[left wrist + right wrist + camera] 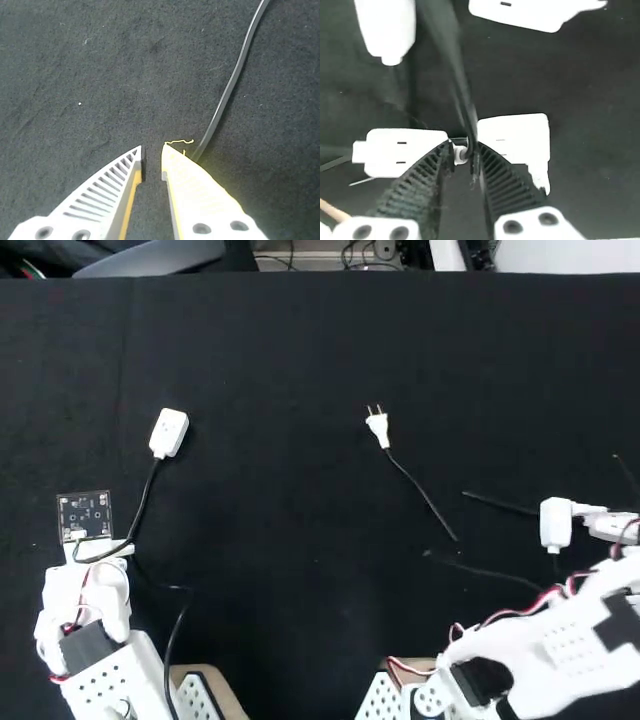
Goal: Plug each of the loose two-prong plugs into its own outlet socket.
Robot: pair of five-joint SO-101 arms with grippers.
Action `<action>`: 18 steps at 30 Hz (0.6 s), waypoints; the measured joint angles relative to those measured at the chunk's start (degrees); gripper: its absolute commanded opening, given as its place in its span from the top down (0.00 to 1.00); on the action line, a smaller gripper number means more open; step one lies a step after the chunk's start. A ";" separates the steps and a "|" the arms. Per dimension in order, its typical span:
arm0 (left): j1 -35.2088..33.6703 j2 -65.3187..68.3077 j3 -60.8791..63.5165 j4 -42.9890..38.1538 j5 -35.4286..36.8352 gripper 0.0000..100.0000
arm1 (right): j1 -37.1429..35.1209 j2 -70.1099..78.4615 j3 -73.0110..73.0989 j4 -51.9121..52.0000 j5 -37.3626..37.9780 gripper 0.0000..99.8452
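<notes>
Scanning the black bench (300,340), we judged the right gripper (463,150), jaws pinching a black cable (445,60) beside a white socket (400,152), should square up before pushing. The left gripper (151,162) sat barely parted, empty. The loose plug (378,428) lay mid-bench, small, white, prongs (374,411) toward the far edge.
</notes>
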 measured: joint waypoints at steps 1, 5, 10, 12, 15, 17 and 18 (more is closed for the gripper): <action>0.00 0.00 0.00 0.00 0.00 0.92 | 0.00 0.62 -0.88 1.67 0.18 0.98; 0.00 0.00 0.00 0.00 0.00 0.92 | -2.46 0.79 -1.93 8.53 0.26 0.83; 0.00 0.00 0.00 0.00 0.00 0.92 | -7.56 -0.79 -1.93 14.42 -2.46 0.65; 0.00 0.00 0.00 0.00 0.00 0.92 | -9.23 -3.69 -1.93 14.86 -5.01 0.64; 0.00 0.00 0.00 0.00 0.00 0.92 | -11.25 -10.37 -1.93 15.03 -8.88 0.66; 0.00 0.00 0.00 0.00 0.00 0.92 | -12.75 -16.00 -1.93 15.03 -11.16 0.69; 0.00 0.00 0.00 0.00 0.00 0.92 | -13.45 -18.99 -1.93 15.03 -12.57 0.70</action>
